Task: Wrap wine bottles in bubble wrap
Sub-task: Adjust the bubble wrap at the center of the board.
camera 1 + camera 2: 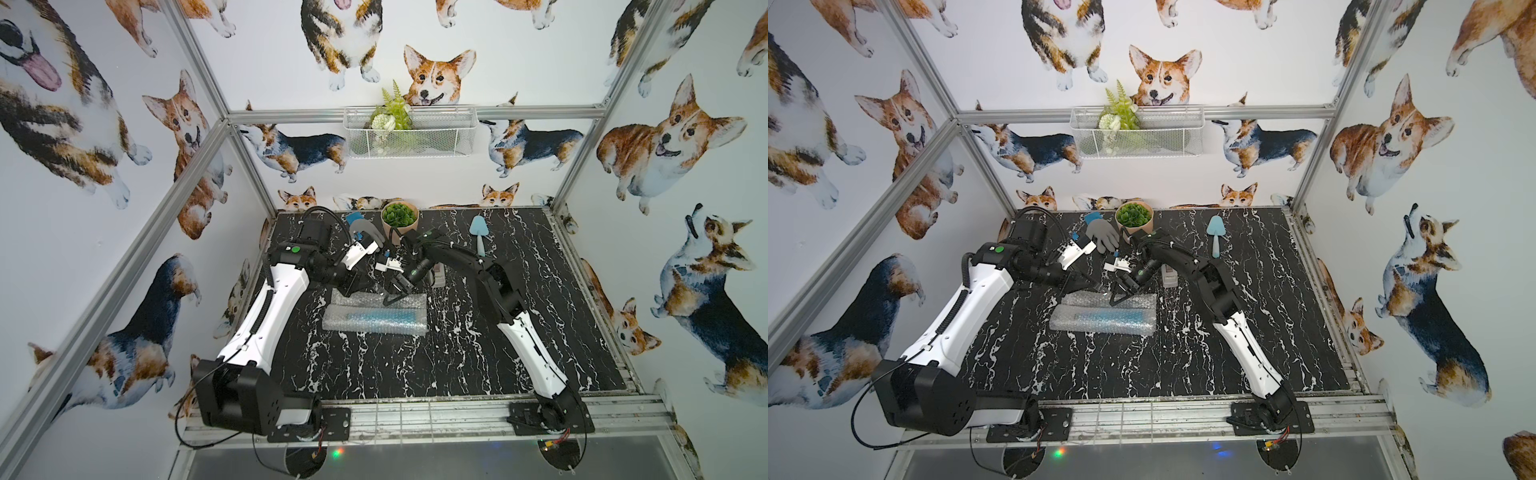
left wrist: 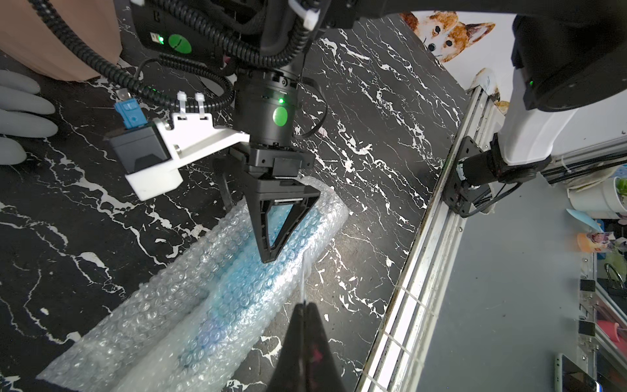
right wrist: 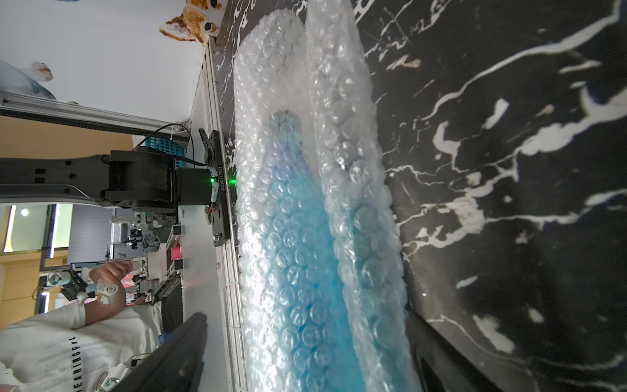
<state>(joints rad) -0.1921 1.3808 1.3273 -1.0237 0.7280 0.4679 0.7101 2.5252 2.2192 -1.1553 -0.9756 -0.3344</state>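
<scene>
Bubble wrap (image 1: 368, 299) round bottle (image 1: 380, 319), marble table (image 1: 415, 365), corgi walls (image 1: 432, 75); left claw (image 2: 305, 307) shut above it, right claw (image 3: 308, 349) spread.

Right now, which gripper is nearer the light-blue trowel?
Right. Right gripper, open over the bubble wrap, is on the trowel side; left gripper, shut, lies beyond it, farther off.

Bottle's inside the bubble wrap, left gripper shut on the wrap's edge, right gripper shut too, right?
No: the right gripper is open, straddling the bubble wrap, as the right wrist view shows. The bottle is inside, but the left gripper is shut above the wrap, not on its edge.
</scene>
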